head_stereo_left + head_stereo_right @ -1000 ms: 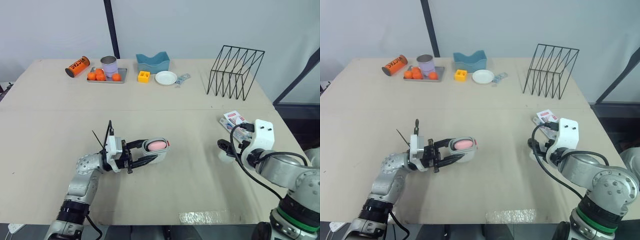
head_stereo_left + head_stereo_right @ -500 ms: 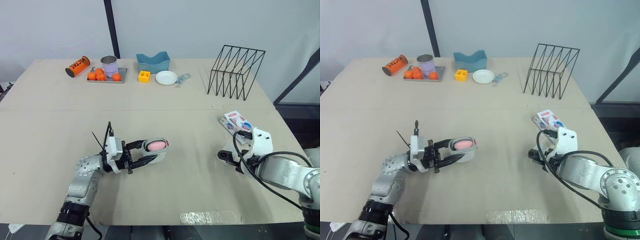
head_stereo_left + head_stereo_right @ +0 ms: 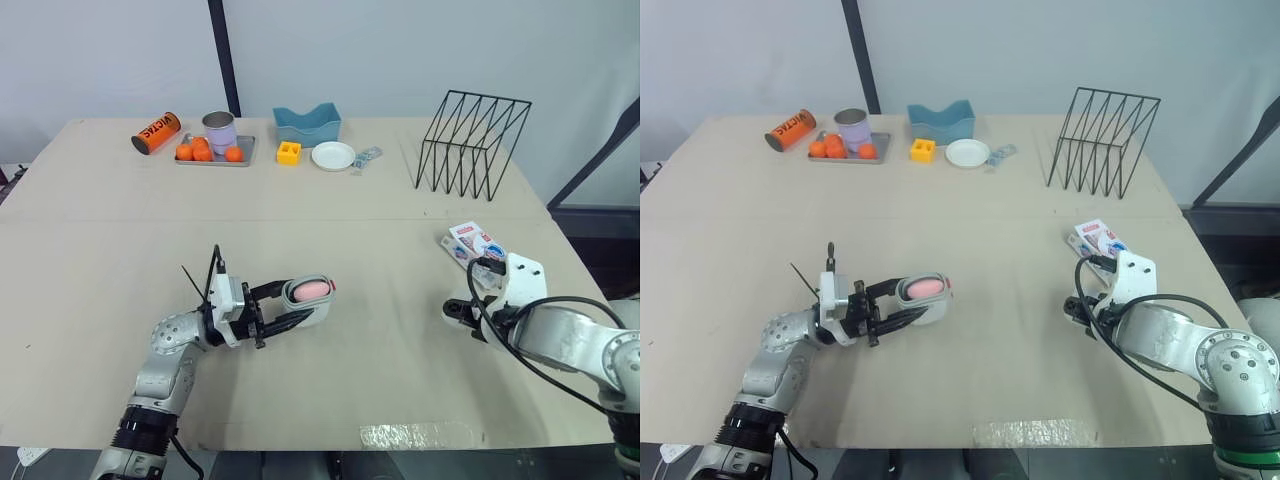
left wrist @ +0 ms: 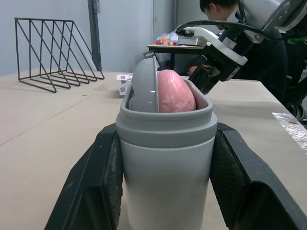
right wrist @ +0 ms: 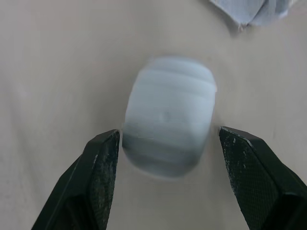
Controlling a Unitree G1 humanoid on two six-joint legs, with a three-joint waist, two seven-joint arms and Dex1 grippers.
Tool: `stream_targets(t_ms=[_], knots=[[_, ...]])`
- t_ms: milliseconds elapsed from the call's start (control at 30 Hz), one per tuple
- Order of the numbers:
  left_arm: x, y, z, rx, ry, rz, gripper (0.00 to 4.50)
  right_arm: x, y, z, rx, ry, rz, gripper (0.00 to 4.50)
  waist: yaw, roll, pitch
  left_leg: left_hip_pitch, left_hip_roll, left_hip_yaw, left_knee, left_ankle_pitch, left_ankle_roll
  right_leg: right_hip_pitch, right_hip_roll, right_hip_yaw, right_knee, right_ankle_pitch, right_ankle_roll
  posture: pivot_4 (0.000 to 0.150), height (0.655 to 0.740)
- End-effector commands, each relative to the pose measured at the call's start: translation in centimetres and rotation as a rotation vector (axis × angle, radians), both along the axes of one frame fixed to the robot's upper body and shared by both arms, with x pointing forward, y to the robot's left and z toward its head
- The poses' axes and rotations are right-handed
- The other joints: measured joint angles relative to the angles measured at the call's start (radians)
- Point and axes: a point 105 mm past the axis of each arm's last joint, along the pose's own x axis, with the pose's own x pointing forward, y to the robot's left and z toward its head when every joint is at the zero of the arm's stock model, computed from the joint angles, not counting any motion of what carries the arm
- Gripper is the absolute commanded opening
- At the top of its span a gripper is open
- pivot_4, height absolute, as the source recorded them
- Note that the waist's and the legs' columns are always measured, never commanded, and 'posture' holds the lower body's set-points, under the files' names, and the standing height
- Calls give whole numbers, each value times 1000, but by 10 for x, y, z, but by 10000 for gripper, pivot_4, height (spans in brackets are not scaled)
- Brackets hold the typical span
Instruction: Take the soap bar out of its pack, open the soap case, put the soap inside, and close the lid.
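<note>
Right gripper (image 5: 169, 141) has sunk toward the table (image 3: 400, 250), fingers (image 5: 100, 167) spread around what seems the lid (image 5: 168, 122); left gripper (image 4: 165, 132) clamps the case (image 4: 165, 163), pink soap (image 4: 175, 93) inside.

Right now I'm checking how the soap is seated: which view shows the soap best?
The left wrist view: the pink soap sits close up inside the open grey case. The eye views show a small pink patch from above.

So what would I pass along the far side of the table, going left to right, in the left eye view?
Orange can → metal tray → yellow block → white plate → black wire rack.
</note>
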Motion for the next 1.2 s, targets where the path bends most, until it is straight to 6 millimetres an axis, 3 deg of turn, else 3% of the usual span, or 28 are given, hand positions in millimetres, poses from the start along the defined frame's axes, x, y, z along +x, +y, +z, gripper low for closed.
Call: stream_targets(t_ms=[33, 667, 700, 733, 767, 800, 933, 1200], knots=[[-2, -1, 13, -19, -54, -2, 19381, 2, 2, 6, -5, -11, 25, 33874, 0, 0, 0, 0, 0, 0, 0, 0, 0, 0, 0, 0, 0, 0, 0, 1500, 7400], [-5, 0, 12, -25, -51, 35, 19381, 14, 8, -3, -3, 52, 79, 33874, 0, -1, -1, 0, 0, 1, 0, 0, 0, 0, 0, 1, 0, 0, 0, 1500, 7400], [-5, 1, 12, -25, -51, 36, 19381, 14, 8, -4, -4, 59, 79, 28694, 0, -1, -1, 0, 0, 1, 0, 0, 0, 0, 0, 1, 0, 0, 0, 1500, 7400], [-5, 1, 12, -25, -52, 37, 19381, 14, 8, -5, -5, 62, 80, 27461, 0, -2, -1, 0, 0, 1, 0, 0, 0, 0, 0, 1, 0, 0, 0, 1500, 7400], [-5, 1, 12, -23, -52, 37, 19381, 14, 8, -6, -3, 67, 81, 21098, -1, -2, -1, 0, 0, 1, 0, 0, 0, 0, 0, 1, 0, 0, 0, 1500, 7400], [-5, 1, 12, -23, -52, 37, 19381, 14, 8, -7, -3, 70, 82, 19582, -1, -3, -2, 0, 0, 1, 0, 0, 0, 0, 0, 2, 0, 0, 0, 1500, 7400], [-5, 2, 12, -20, -52, 35, 19381, 13, 9, -10, -1, 80, 86, 19325, -1, -5, -3, 1, 1, 2, 0, 0, 0, 0, 1, 2, 0, 0, 0, 1500, 7400], [-11, 4, 7, 15, -19, -48, 19381, 15, 9, 6, -114, 46, 241, 19325, 0, -5, -3, 1, 1, 3, 0, 0, 1, 0, 1, 3, 0, 0, 0, 1500, 7400]])
